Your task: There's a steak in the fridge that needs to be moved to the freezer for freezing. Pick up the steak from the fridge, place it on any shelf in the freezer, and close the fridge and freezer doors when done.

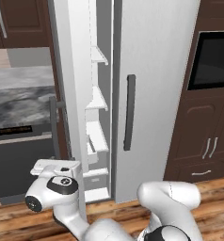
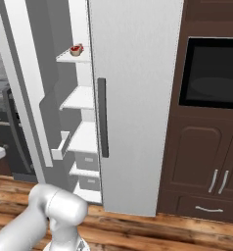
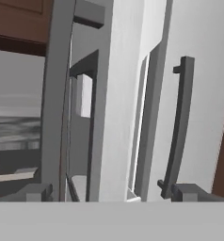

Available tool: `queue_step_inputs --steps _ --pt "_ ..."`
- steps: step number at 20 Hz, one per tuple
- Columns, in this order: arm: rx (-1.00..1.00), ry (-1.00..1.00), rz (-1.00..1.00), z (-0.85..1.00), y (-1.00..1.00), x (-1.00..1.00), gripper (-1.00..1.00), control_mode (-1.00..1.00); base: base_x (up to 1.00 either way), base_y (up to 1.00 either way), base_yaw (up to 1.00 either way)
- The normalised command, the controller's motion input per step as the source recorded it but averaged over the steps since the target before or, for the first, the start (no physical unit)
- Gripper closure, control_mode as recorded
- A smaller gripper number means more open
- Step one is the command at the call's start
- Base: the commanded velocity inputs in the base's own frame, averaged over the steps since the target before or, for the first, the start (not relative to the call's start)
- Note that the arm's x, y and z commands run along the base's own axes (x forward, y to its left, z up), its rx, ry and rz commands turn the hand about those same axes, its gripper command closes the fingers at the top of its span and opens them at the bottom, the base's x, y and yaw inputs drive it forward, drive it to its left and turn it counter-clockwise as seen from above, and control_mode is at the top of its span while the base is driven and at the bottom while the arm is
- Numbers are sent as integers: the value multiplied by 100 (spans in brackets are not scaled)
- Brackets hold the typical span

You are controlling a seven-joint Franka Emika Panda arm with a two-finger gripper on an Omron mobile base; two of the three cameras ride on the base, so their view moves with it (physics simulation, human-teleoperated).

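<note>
My hand hangs low beside the open freezer door; its fingers stand wide open, and nothing shows between them. The freezer stands open, its narrow white shelves stepping down. The steak lies on the top shelf. The fridge door beside it is closed, its dark handle upright.

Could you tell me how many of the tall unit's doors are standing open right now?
1. The narrower freezer door stands open at the left, baring the white shelves; the wider fridge door beside it is shut.
</note>
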Motion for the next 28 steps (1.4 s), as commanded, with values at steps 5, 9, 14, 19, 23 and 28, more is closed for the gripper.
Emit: queue_step_inputs --steps 5,9,14,19,23,28 --pt "0 -3 -6 -26 0 32 -100 -100 0 0 0" --pt "0 -1 -6 -34 3 36 -100 -100 0 0 0" --pt "0 -2 -5 -37 11 39 -100 -100 0 0 0" --pt "0 -2 -4 -27 29 29 -100 -100 0 0 0" --pt "0 0 -3 -28 39 27 -100 -100 0 0 0" --pt "0 0 -3 -11 17 46 -100 -100 0 0 0"
